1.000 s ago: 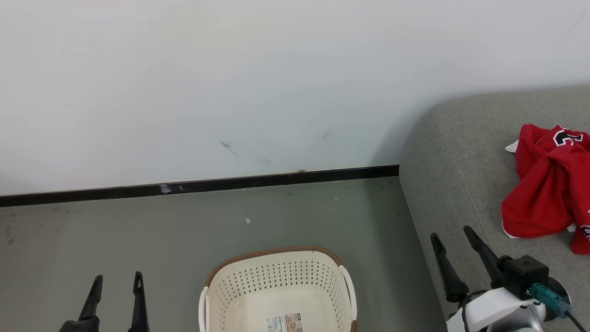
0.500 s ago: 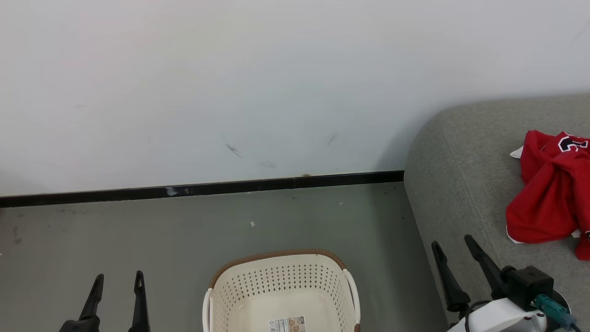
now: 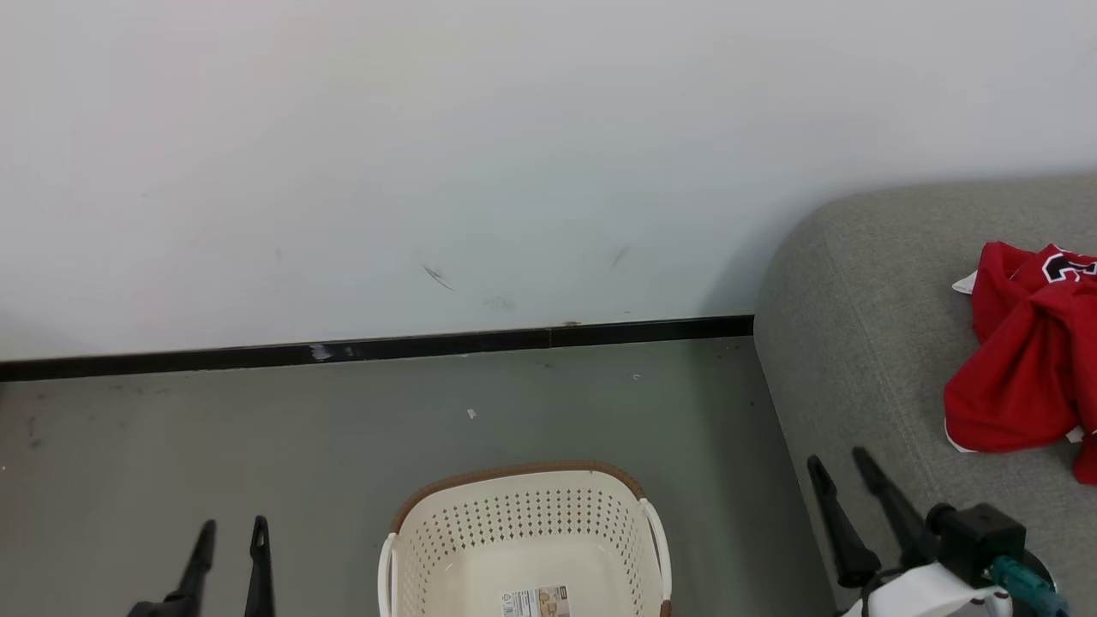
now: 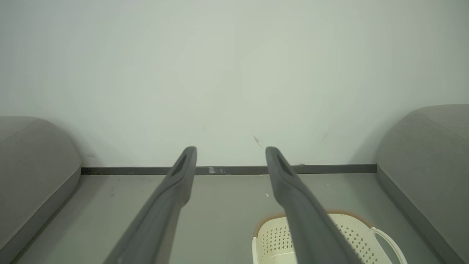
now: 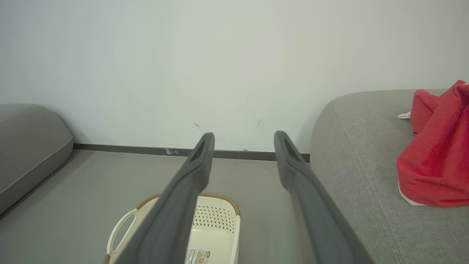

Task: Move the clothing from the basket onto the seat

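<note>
The red clothing [image 3: 1020, 360] lies crumpled on the grey sofa seat [image 3: 857, 326] at the right, dark logo near its top. In the right wrist view the clothing [image 5: 436, 161] rests on that seat [image 5: 359, 146]. The cream basket [image 3: 514, 523] stands on the floor at bottom centre; its inside shows just a paper label. My left gripper [image 3: 233, 523] is open and holds nothing, left of the basket. My right gripper [image 3: 836, 457] is open and holds nothing, by the sofa's front edge, left of the clothing. Each wrist view shows its gripper's fingers spread: left gripper [image 4: 231, 151], right gripper [image 5: 244, 135].
A white wall with a black baseboard [image 3: 377, 347] runs behind the grey-green floor [image 3: 257, 428]. A second grey sofa [image 4: 33, 165] stands at the far left. The basket [image 4: 271, 238] sits between the two sofas.
Both grippers have sunk a little toward the bottom edge and their fingers have drawn somewhat closer. The head view shifted slightly. Clothing and basket stay put.
</note>
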Robot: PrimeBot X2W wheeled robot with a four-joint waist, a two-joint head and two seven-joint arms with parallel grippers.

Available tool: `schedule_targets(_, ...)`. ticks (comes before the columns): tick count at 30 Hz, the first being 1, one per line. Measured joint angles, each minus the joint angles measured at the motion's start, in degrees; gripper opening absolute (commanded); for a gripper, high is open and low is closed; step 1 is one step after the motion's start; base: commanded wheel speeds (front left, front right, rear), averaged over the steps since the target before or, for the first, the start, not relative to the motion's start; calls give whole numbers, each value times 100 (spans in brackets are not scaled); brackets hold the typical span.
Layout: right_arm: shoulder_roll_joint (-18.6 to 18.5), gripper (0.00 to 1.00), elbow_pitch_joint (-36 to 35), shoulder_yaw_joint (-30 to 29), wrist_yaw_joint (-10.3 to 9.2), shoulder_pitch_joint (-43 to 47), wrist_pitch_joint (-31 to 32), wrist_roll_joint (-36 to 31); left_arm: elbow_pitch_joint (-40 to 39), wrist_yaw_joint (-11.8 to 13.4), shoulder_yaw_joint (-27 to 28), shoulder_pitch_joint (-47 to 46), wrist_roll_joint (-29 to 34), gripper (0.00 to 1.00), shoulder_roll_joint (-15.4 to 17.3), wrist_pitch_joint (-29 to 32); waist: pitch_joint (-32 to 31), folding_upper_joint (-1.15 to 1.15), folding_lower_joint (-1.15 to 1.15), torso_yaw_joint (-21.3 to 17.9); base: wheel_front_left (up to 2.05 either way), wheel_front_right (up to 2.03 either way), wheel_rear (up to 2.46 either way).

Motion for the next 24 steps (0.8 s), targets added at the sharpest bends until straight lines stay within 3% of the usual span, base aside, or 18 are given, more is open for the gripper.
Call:
schedule_targets(5,59,0,258,60,-1,219,7,1,249,-3,-86,83,-15,0,-227,15,1,0,0,1,0,0,0)
schedule_targets(13,62,0,167,142,-1,311,7,435,245,-87,-32,105,-460,0,-258,120,12,0,0,5,0,0,0)
schedule_targets(20,62,0,63,203,-1,333,8,1136,242,-172,66,103,-1118,0,-300,272,32,0,1,21,0,0,0)
schedule_targets(24,60,0,46,78,-1,325,125,1887,241,-293,148,92,-1523,0,-365,372,42,0,12,41,0,0,0)
